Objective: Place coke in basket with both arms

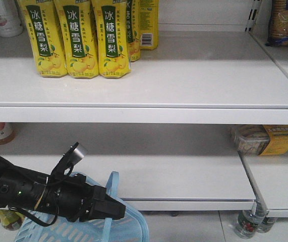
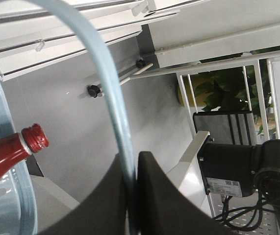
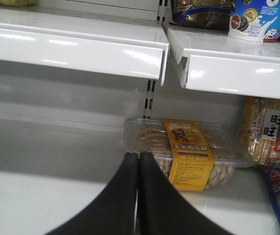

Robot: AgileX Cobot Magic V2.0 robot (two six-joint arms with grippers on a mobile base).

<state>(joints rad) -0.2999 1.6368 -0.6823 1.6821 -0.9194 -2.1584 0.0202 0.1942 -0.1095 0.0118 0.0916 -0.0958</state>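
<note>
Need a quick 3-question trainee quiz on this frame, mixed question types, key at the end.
1. True or false: the left gripper is shut on the basket handle.
2. Multiple choice: where is the coke? A) on the upper shelf B) inside the basket C) in the right gripper.
3. Fill in: the right wrist view faces a clear pack of biscuits with a ____ label.

Key: 1 true; 2 B; 3 yellow.
</note>
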